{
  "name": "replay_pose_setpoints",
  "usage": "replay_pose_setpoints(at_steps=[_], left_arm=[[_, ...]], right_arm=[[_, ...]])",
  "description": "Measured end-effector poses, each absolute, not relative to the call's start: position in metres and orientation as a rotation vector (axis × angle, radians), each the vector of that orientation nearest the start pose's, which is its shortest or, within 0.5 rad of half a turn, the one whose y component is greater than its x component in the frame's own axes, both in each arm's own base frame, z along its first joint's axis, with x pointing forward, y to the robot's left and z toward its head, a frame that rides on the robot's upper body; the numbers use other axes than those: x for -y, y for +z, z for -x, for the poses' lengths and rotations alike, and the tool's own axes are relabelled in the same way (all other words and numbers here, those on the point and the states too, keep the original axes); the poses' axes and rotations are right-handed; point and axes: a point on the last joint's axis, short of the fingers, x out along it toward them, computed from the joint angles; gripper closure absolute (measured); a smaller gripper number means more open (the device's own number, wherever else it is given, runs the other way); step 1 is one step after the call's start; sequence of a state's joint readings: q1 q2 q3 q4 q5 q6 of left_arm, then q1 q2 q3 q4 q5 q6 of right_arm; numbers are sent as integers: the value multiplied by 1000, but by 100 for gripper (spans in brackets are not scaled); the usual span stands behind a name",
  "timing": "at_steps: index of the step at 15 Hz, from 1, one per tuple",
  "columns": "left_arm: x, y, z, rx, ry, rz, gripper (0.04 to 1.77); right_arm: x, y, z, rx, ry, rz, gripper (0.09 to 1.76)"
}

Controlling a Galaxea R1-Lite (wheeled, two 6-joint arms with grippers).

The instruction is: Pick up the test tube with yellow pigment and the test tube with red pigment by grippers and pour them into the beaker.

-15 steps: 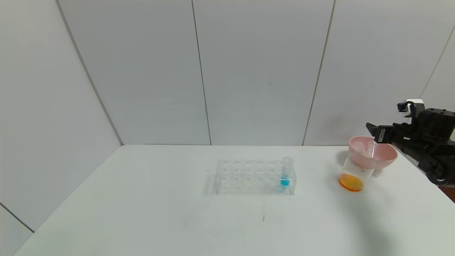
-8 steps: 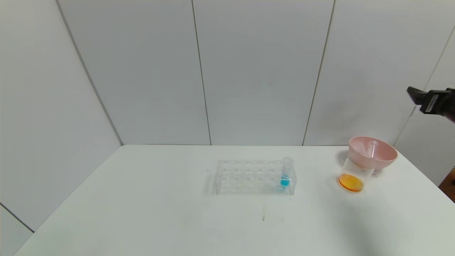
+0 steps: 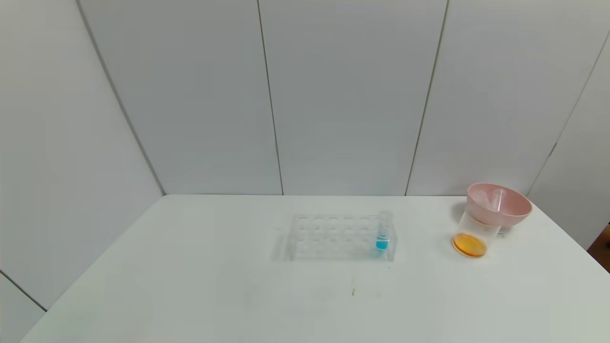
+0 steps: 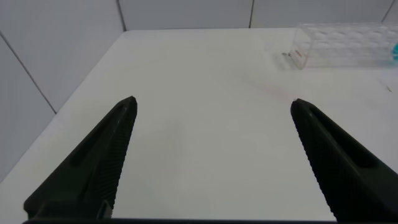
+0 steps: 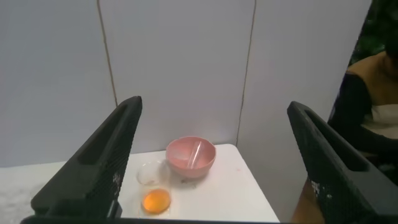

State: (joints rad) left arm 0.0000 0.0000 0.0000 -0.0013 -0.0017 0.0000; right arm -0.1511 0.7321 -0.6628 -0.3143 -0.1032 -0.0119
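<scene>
The beaker [image 3: 471, 237] stands at the table's right with orange liquid in its bottom; it also shows in the right wrist view [image 5: 153, 186]. No tube with yellow or red liquid is in view. An empty clear tube [image 3: 498, 197] lies in the pink bowl [image 3: 514, 212], also seen in the right wrist view [image 5: 194, 152]. My right gripper [image 5: 214, 102] is open and empty, high above and back from the bowl [image 5: 180, 163]. My left gripper [image 4: 212, 101] is open and empty over the bare table at the left. Neither gripper shows in the head view.
A clear many-holed rack [image 3: 333, 237] stands mid-table with one blue-liquid tube [image 3: 382, 236] at its right end; the rack also shows in the left wrist view [image 4: 345, 43]. Grey wall panels stand behind the table. A person [image 5: 373, 87] is beyond the table's right edge.
My right gripper has drawn up and to the right from beside the pink bowl and has left the head view. The tube stays in the bowl.
</scene>
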Motion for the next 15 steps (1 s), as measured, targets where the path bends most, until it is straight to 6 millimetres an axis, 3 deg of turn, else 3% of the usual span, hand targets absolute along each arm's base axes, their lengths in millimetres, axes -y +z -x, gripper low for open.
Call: replay_pose_setpoints(at_steps=[2,4,10,11,15], left_arm=[[0,76,23,1,-2,0,5],[0,76,23,1,-1,0,5],[0,76,23,1,-1,0,5],[0,76,23,1,-1,0,5],[0,76,23,1,-2,0,5]], right_arm=[[4,264,-8,260,-237,13,17],[3,226,18,216,-219,15,16],[3,102,20,-28,-169,32,15],[2,92,22,-55,-135,31,15],[-1,81,24,-5,17,34,15]])
